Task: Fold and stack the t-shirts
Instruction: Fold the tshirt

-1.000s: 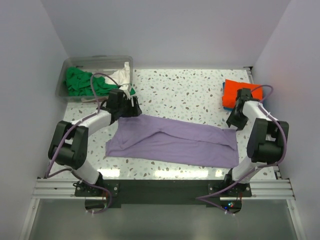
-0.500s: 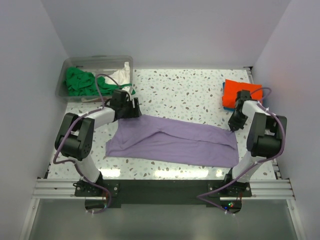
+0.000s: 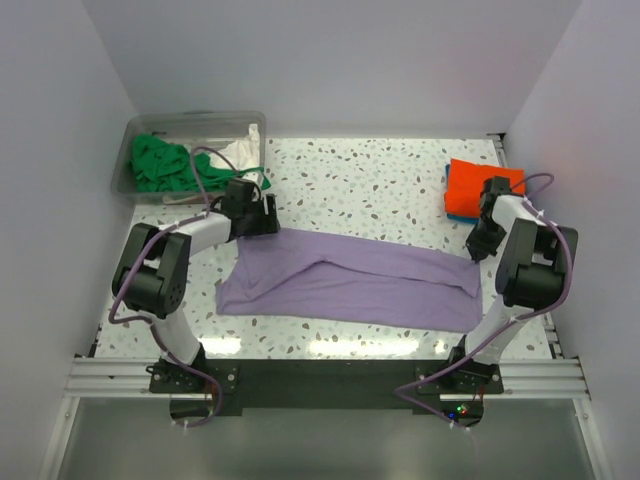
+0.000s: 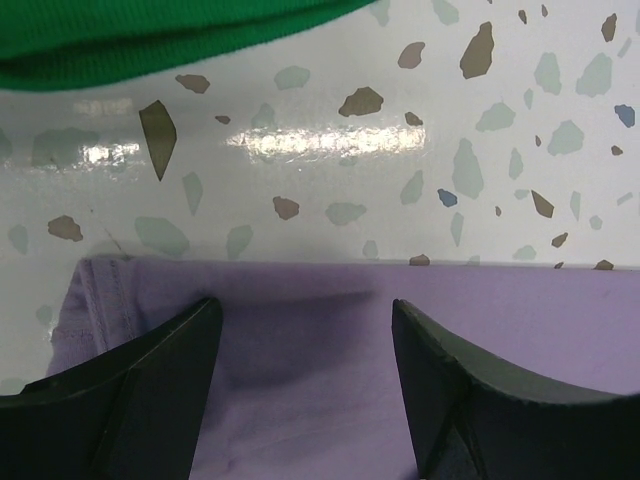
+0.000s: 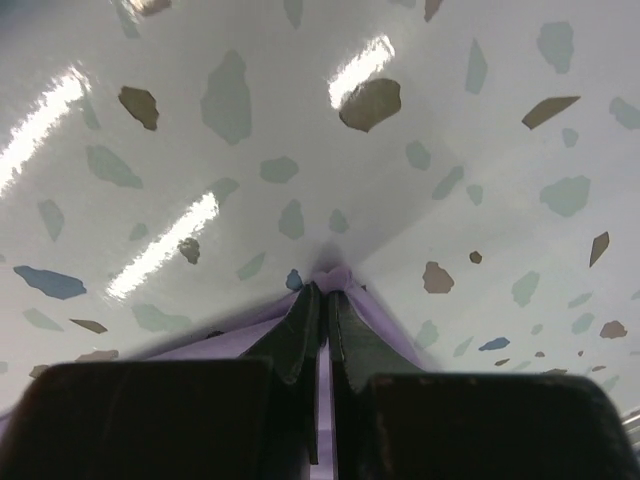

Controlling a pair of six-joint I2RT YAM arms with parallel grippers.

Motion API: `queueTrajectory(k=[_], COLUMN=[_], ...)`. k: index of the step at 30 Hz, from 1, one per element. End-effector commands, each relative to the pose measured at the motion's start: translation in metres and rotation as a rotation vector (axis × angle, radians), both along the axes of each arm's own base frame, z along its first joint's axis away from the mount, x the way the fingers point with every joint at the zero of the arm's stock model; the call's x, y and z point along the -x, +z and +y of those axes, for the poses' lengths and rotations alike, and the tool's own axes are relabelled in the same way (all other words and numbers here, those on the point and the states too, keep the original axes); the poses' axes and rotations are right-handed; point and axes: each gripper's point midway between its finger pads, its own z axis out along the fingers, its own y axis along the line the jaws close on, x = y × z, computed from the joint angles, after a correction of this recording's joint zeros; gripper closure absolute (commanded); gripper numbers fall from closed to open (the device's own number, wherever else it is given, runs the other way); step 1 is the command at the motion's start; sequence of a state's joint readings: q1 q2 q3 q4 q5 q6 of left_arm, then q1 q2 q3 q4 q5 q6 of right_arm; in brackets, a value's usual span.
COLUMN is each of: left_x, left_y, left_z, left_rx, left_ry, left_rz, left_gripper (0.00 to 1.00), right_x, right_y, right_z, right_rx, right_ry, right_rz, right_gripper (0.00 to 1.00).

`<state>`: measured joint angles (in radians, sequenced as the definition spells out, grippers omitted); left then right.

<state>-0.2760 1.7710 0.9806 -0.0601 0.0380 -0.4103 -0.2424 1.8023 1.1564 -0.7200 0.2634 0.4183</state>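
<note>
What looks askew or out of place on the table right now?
The lavender t-shirt lies slanted, not square to the near edge of the table, and a raised crease runs along its middle. Nothing looks spilled or damaged.

Right gripper (image 5: 322, 292) pinches a peaked corner of the lavender t-shirt (image 5: 392, 338), fingers pressed together; cloth fans out either side of the gripper; speckled table (image 5: 300, 120) beyond it.
</note>
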Motion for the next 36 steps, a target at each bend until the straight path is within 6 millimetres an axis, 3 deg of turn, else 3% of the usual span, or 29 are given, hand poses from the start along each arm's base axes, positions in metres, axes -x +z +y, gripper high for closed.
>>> queueTrajectory(k=[1,5,6,7,10,14,17,19,23,24,27,32,36], left_x=[-0.012,-0.016,-0.019,-0.020,-0.021,-0.014,-0.002,0.011,0.034,0.034,0.040,0.043,0.042], left_y=[0.005,0.020,0.028,0.036,0.060,0.085,0.085,0.075,0.054,0.055,0.050,0.039,0.031], left_z=[-0.005,-0.026,-0.031,-0.034,-0.037,-0.038,-0.045,-0.060,-0.081,-0.088,-0.098,-0.112,-0.110], left_rx=[0.025,0.069,0.075,0.087,0.107,0.119,0.132,0.157,0.182,0.202,0.240,0.266,0.246], left_ry=[-0.013,-0.093,-0.107,-0.112,-0.120,-0.138,-0.201,-0.278,-0.346,-0.347,-0.354,-0.386,-0.371], left_rz=[-0.029,-0.065,-0.085,-0.102,-0.148,-0.200,-0.198,-0.161,-0.101,-0.111,-0.096,-0.059,-0.042], left_gripper=[0.26,0.26,0.25,0.25,0.25,0.24,0.24,0.25,0.25,0.25,0.25,0.25,0.25], right_x=[-0.012,-0.019,-0.024,-0.023,-0.027,-0.026,-0.025,-0.021,-0.009,0.002,0.009,0.019,0.022], right_y=[0.010,0.021,0.028,0.033,0.054,0.077,0.082,0.076,0.051,0.038,0.019,0.004,0.000], right_z=[-0.015,-0.013,-0.013,-0.011,-0.006,0.012,0.042,0.073,0.114,0.119,0.126,0.125,0.124], right_rx=[0.050,0.036,0.031,0.024,0.006,-0.030,-0.094,-0.157,-0.241,-0.257,-0.291,-0.288,-0.279], right_ry=[-0.013,-0.008,-0.006,-0.007,-0.014,0.012,0.073,0.135,0.191,0.183,0.166,0.174,0.179], right_rz=[-0.007,-0.026,-0.049,-0.054,-0.104,-0.172,-0.219,-0.229,-0.203,-0.174,-0.171,-0.126,-0.120], right_gripper=[1.00,0.95,0.91,0.78,0.55,0.44,0.42,0.42,0.45,0.48,0.52,0.55,0.56])
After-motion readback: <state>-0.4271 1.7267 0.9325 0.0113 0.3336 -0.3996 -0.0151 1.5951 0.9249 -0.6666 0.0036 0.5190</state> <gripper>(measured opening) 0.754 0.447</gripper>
